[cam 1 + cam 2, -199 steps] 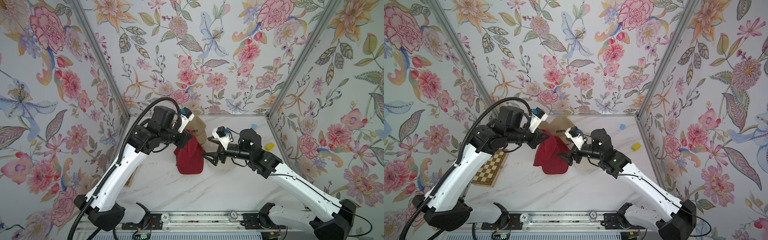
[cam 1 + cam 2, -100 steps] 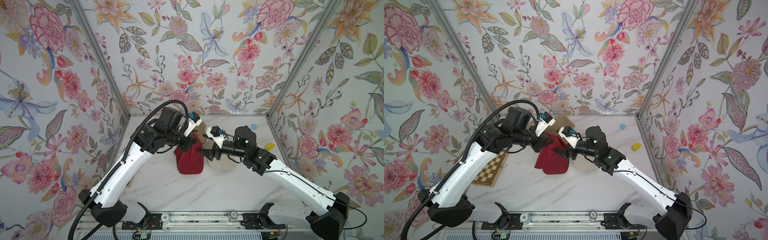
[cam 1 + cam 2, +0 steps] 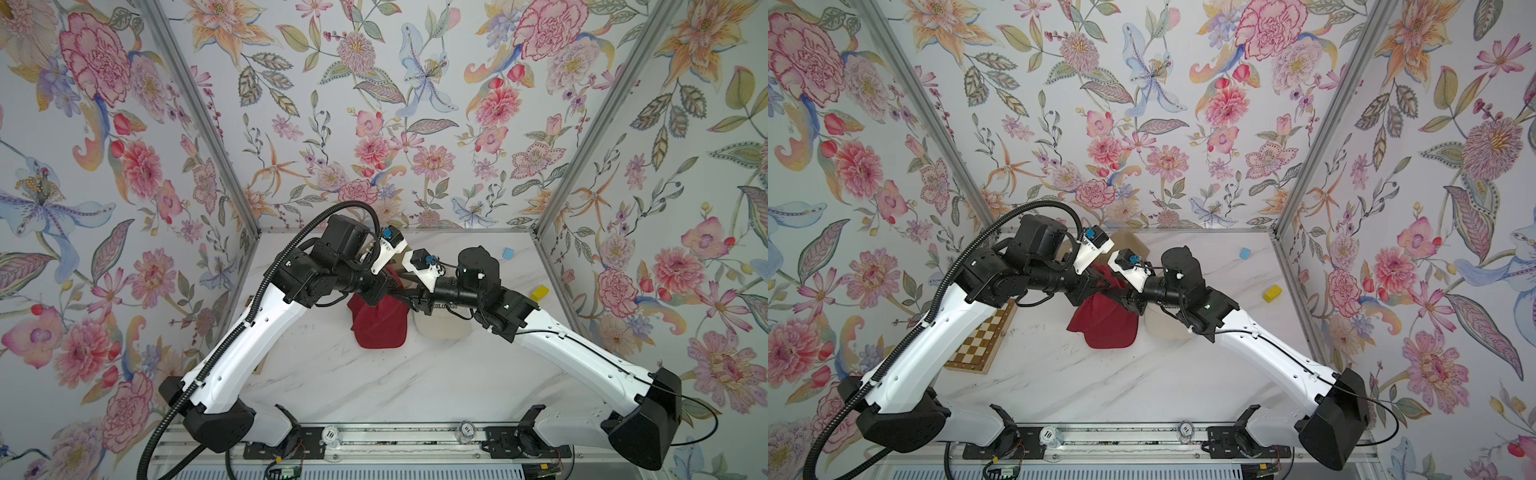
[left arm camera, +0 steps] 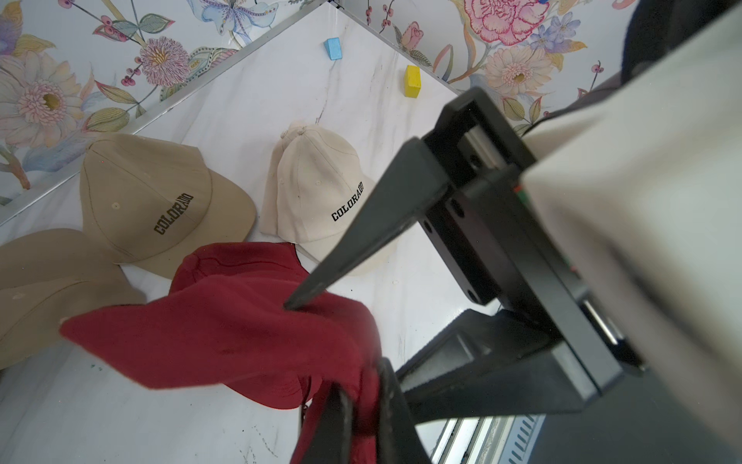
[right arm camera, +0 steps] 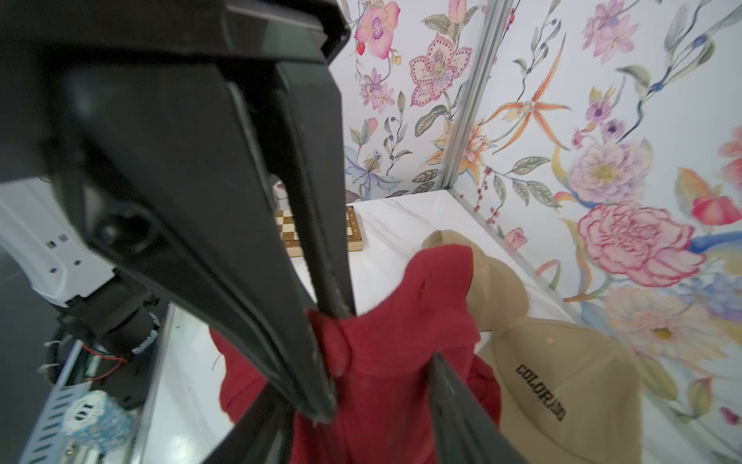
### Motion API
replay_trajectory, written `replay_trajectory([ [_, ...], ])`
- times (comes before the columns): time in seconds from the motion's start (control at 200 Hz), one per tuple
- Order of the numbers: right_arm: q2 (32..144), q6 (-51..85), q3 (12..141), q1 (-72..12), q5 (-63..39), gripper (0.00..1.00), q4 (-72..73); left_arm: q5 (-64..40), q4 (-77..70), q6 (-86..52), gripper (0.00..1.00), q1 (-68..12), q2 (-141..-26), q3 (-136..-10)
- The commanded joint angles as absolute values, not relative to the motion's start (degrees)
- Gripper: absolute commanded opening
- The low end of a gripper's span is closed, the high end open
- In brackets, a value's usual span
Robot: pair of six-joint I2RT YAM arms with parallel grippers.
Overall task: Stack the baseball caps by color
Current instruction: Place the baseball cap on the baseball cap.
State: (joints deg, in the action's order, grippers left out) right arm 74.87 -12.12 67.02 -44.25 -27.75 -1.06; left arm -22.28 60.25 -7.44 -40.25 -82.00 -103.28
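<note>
Left tool (image 4: 361, 401) tight on dark red cap (image 4: 225, 337); right tool (image 5: 332, 361) half-open around its cloth, grip uncertain.

Left hand (image 4: 362, 387) clamped, right hand (image 5: 333, 361) half-open

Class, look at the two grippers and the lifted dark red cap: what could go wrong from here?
1. The left gripper clamps the dark red cap while the right gripper straddles a fold of it; if they pull apart, the cloth may slip free.
2. The cap hangs near a tan cap; dropped, it could land on the wrong colour.
</note>
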Motion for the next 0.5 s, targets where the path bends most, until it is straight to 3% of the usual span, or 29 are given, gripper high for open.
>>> replay_trajectory([
  [0.0, 75.44, -12.04, 68.82, -44.84, -29.26, 0.43, 0.0, -24.51, 58.58, -5.9, 0.0, -41.04, -82.13, -104.42],
  [0.155, 75.6, -11.7, 68.96, -45.45, -29.6, 0.3, -0.61, -25.3, 58.28, -5.28, 0.0, -41.04, -82.18, -103.96],
  [0.275, 75.51, -11.27, 68.78, -45.89, -29.41, 0.1, -0.75, -25.57, 58.27, -4.93, 0.0, -41.05, -82.24, -103.66],
  [0.495, 73.98, -10.1, 67.48, -46.31, -27.94, 0.0, -0.91, -24.6, 58.27, -4.39, 0.0, -41.09, -81.94, -103.75],
])
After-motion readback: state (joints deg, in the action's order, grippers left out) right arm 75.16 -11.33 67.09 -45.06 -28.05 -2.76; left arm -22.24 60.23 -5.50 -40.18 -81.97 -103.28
